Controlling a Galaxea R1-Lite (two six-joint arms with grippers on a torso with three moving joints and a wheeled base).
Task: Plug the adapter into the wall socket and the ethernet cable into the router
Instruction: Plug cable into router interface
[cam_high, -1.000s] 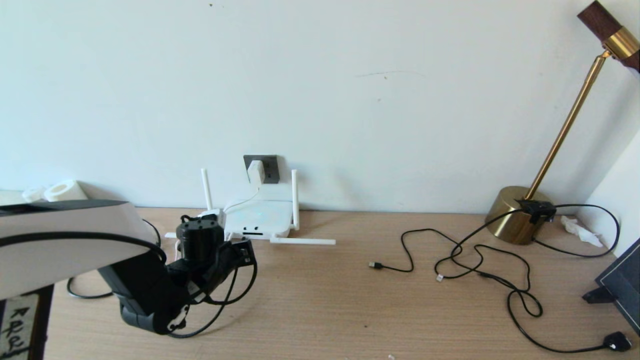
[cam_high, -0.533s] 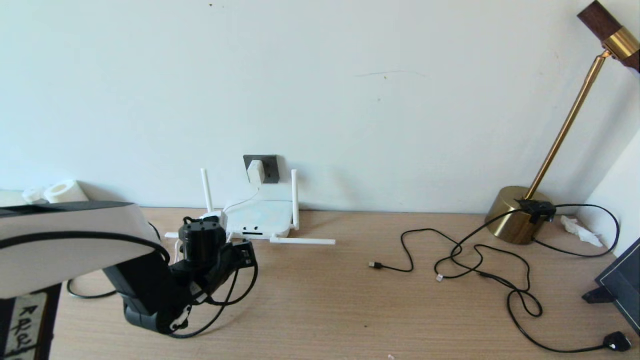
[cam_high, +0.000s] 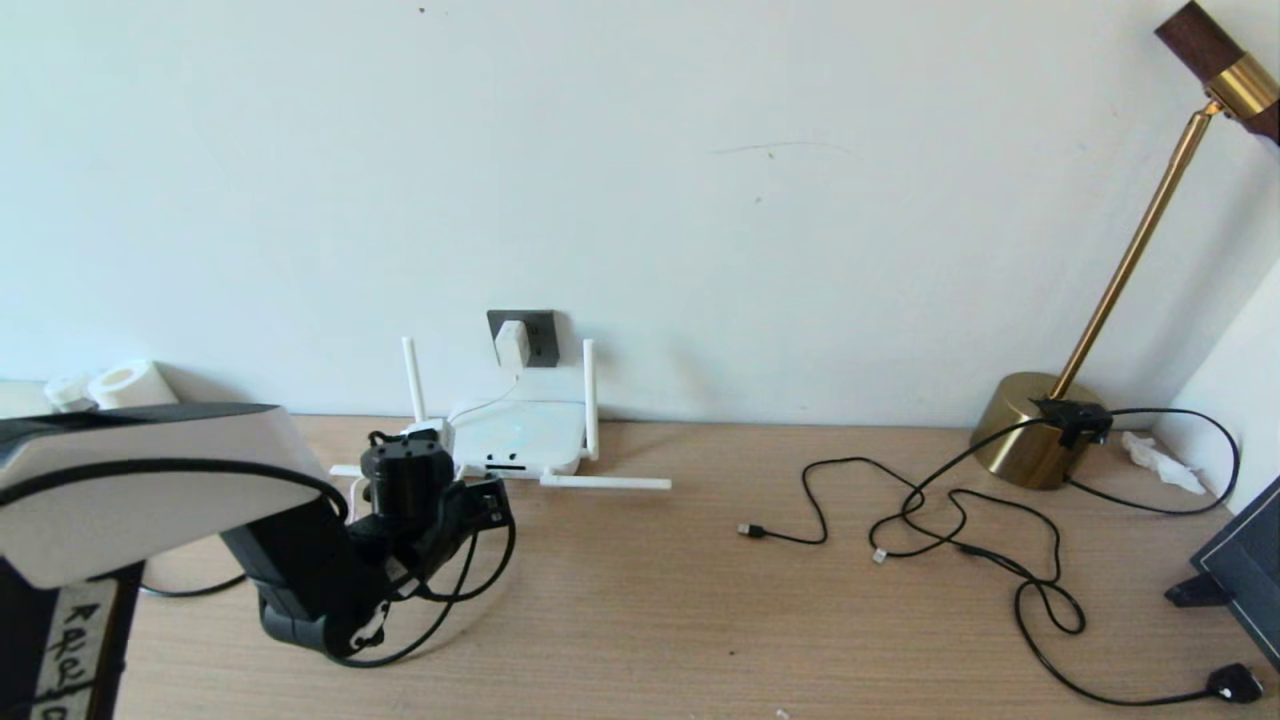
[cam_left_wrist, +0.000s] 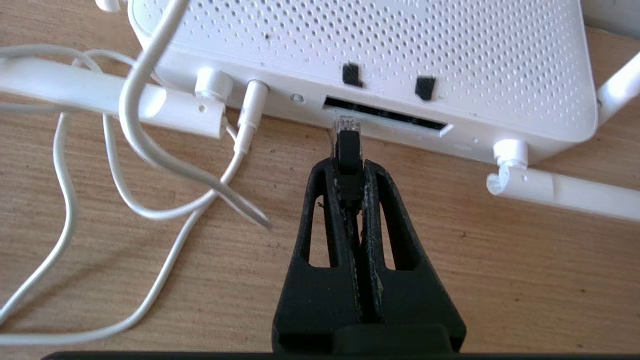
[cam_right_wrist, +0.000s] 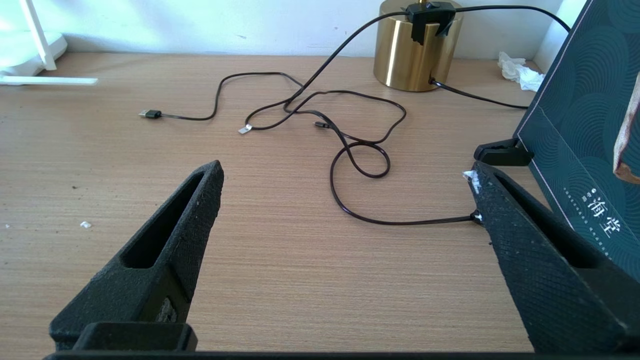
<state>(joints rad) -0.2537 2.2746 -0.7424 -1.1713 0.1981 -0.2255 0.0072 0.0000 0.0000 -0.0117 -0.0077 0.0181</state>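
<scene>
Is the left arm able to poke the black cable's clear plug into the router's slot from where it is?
Probably yes. The left pincer is shut on the ethernet cable, its clear tip right at the router port slot, with nothing between; the white cord lies aside.

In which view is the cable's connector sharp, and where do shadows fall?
Left wrist view: the ethernet cable connector is sharp, pinched in the left end effector; the router shades the desk beneath. Head view: soft arm shadow on the desk.
</scene>
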